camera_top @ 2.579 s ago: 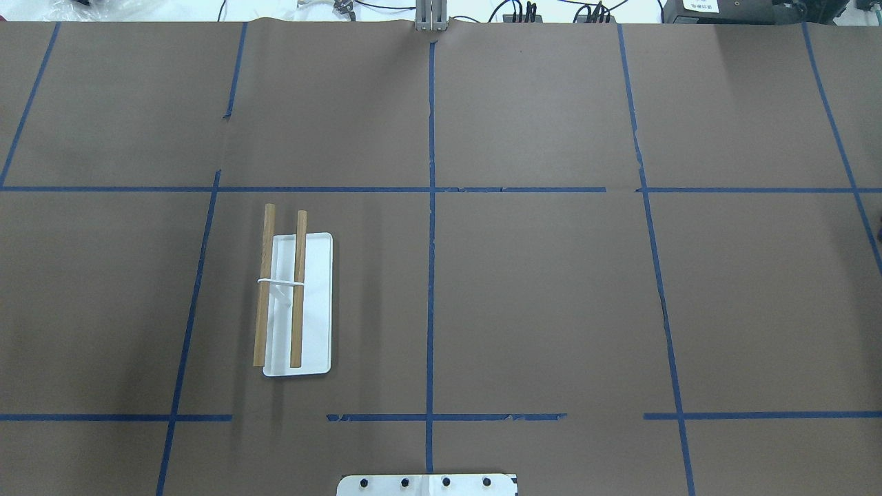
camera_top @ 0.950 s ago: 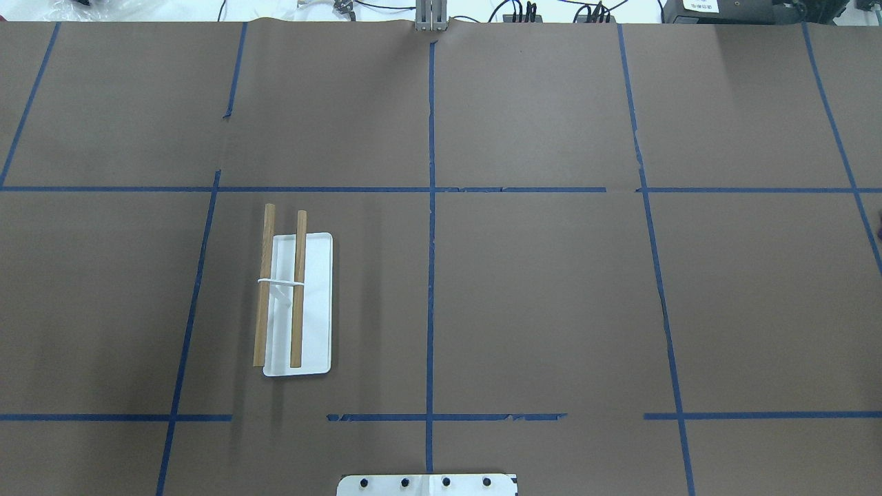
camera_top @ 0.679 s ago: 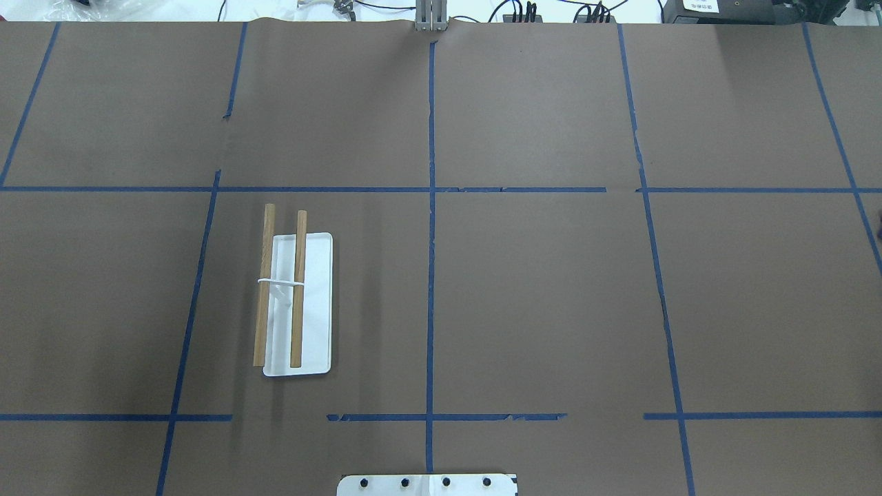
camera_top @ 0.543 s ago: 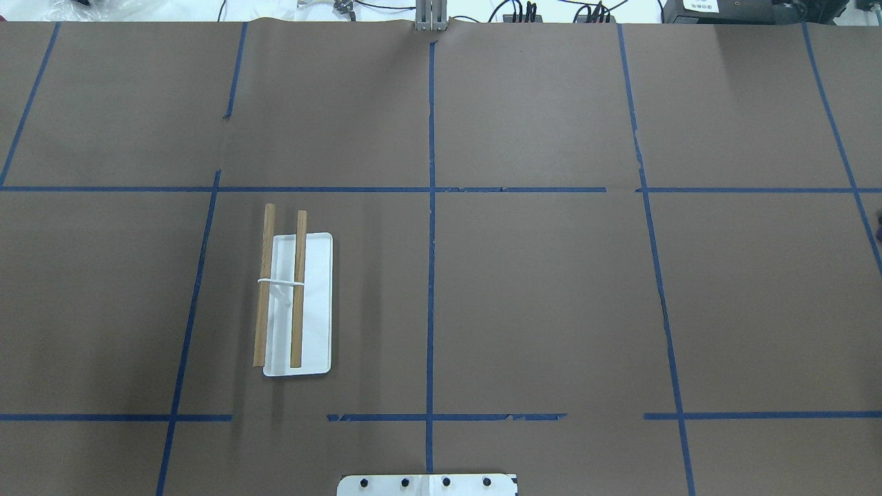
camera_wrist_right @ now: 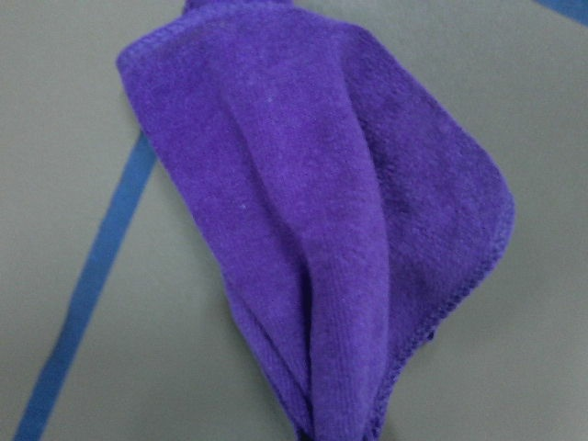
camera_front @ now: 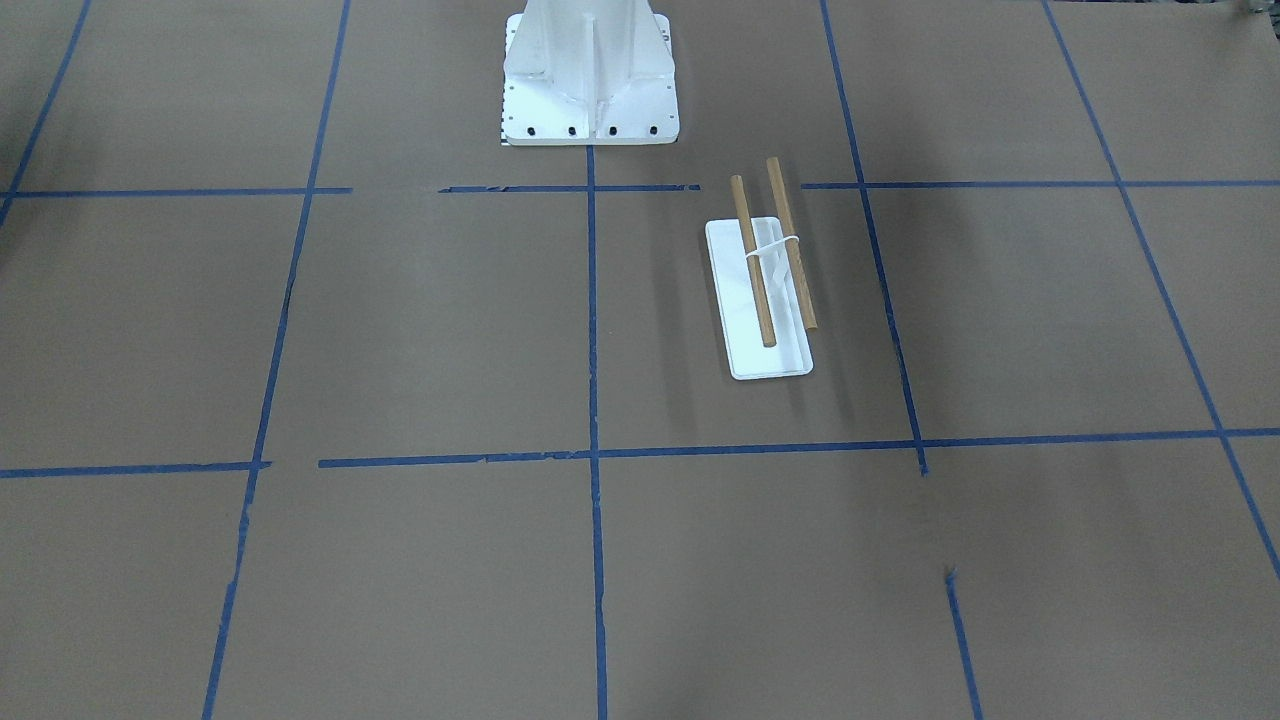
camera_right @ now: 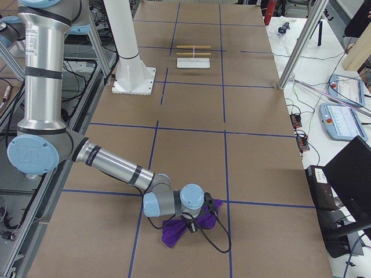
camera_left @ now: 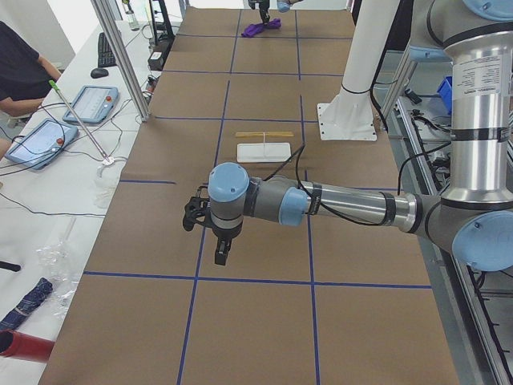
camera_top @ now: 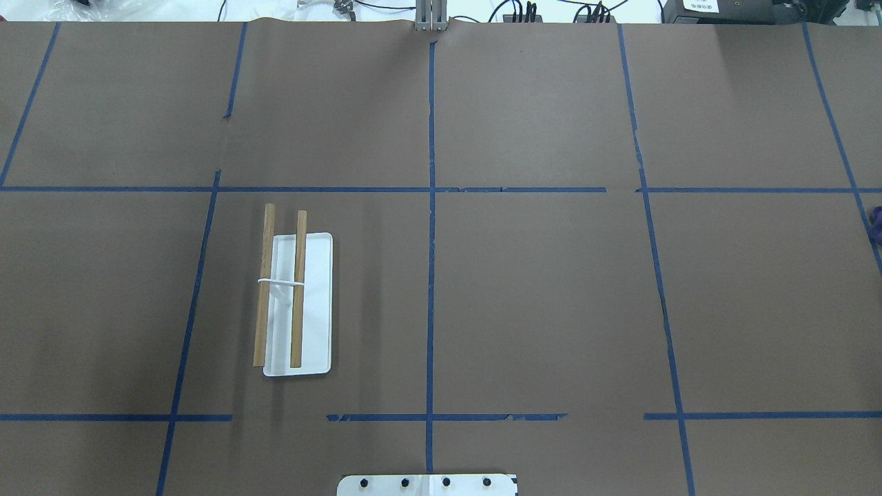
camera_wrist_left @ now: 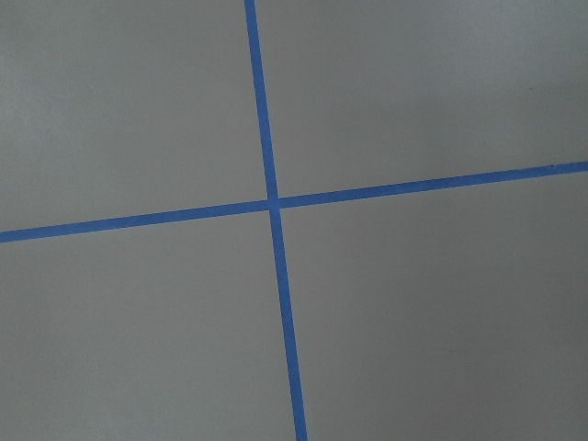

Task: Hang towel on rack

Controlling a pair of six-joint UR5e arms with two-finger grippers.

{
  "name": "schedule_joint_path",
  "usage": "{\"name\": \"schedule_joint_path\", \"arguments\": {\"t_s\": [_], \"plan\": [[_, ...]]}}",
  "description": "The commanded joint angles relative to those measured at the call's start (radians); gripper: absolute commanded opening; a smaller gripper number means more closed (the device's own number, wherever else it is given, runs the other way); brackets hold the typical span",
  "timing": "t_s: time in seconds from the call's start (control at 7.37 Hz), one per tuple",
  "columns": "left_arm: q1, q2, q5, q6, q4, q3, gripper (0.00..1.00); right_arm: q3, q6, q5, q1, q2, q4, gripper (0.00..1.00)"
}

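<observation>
The rack [camera_top: 298,289] is two brown dowels on a white support over a white tray [camera_top: 318,310], left of the table's middle; it also shows in the front view [camera_front: 768,262]. The purple towel [camera_right: 174,233] lies bunched at the robot's far right and fills the right wrist view [camera_wrist_right: 322,230], gathered toward the bottom edge. Only a sliver of it shows in the overhead view [camera_top: 876,224]. My right gripper [camera_right: 194,223] is right over the towel; it has just closed on it. My left gripper [camera_left: 220,257] hovers over bare paper far left of the rack; its state is unclear.
The white ribbed pedestal [camera_front: 588,90] stands at the robot's side of the table, near the rack. Brown paper with blue tape lines [camera_wrist_left: 273,204] covers the table. Aluminium posts [camera_right: 295,52] and tablets [camera_left: 88,103] stand along the far edge.
A sliver of the purple towel has come further into the overhead view at its right edge. The rack has not moved.
</observation>
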Motion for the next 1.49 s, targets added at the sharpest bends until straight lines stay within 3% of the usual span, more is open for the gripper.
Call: {"name": "schedule_joint_path", "arguments": {"t_s": [0.0, 0.27, 0.68, 0.95, 1.09, 1.36], "plan": [[0.0, -0.003, 0.001, 0.0, 0.0, -0.005, 1.0, 0.149, 0.013, 0.083, 0.108, 0.009, -0.015, 0.0], [0.002, -0.017, 0.002, 0.0, -0.012, -0.003, 1.0, 0.324, 0.155, 0.113, 0.117, 0.019, -0.015, 0.0], [0.005, -0.018, 0.003, -0.003, -0.206, 0.015, 1.0, 0.514, 0.525, 0.104, 0.005, 0.146, -0.003, 0.0], [0.058, -0.102, 0.008, -0.136, -0.299, 0.057, 1.0, 0.536, 0.745, 0.061, -0.111, 0.293, -0.001, 0.0], [0.121, -0.142, 0.009, -0.22, -0.351, 0.067, 1.0, 0.568, 0.835, -0.005, -0.18, 0.338, -0.001, 0.0], [0.176, -0.237, 0.009, -0.437, -0.534, 0.116, 1.0, 0.666, 1.02, -0.275, -0.378, 0.387, -0.001, 0.0]]}}
